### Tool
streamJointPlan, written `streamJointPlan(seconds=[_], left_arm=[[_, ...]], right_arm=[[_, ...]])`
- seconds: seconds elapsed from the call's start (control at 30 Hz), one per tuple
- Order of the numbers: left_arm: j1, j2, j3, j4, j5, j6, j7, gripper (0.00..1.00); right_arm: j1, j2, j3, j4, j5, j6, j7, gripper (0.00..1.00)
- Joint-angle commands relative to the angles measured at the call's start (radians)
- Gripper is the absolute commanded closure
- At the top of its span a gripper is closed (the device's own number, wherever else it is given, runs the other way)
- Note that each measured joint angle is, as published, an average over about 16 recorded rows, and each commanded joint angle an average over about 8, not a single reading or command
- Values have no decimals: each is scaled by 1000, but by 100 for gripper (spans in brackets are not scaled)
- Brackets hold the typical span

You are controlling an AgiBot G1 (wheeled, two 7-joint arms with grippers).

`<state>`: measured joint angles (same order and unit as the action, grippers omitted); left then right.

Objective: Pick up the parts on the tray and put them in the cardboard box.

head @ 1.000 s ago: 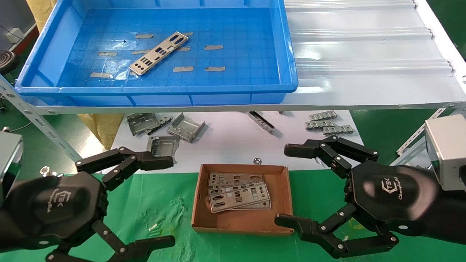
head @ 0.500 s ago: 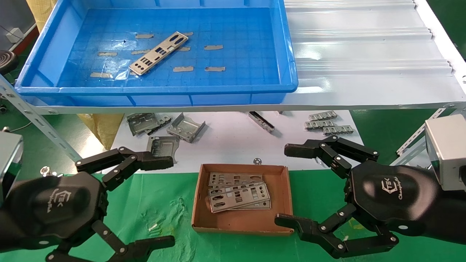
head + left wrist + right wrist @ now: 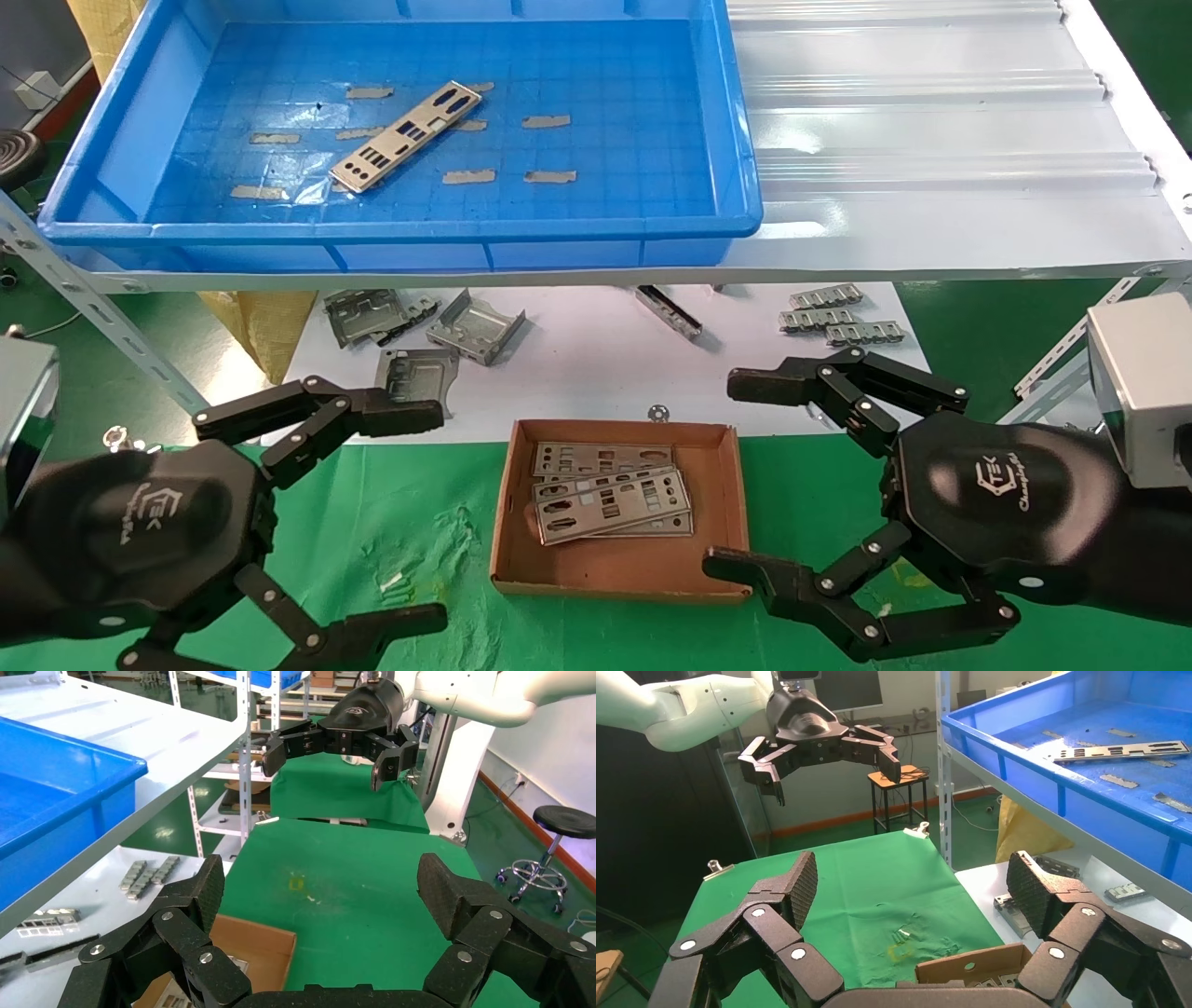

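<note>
One silvery punched plate (image 3: 408, 136) lies slantwise on the floor of the blue tray (image 3: 391, 226) on the upper shelf; it also shows in the right wrist view (image 3: 1122, 751). The brown cardboard box (image 3: 507, 522) sits on the green cloth below and holds several plates (image 3: 610, 504). My left gripper (image 3: 424, 517) is open and empty, left of the box. My right gripper (image 3: 736, 475) is open and empty, right of the box. Both are held high, well above the table.
The white corrugated sheet (image 3: 931, 140) carries the tray. Under it lie bent grey brackets (image 3: 475, 326), a metal bar (image 3: 668, 310) and ridged strips (image 3: 838, 317) on a white sheet (image 3: 596, 373). Slotted shelf struts (image 3: 84, 298) stand at both sides.
</note>
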<state>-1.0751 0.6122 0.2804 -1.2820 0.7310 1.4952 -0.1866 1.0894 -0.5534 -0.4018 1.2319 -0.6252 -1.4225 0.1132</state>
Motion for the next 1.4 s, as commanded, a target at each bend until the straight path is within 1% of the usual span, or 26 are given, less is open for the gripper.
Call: streamJointPlan(seconds=[0.03,1.4], left_arm=[[0,0,0,0,0,0,0,0],[0,0,0,0,0,0,0,0]], right_arm=[[0,0,0,0,0,0,0,0],[0,0,0,0,0,0,0,0]])
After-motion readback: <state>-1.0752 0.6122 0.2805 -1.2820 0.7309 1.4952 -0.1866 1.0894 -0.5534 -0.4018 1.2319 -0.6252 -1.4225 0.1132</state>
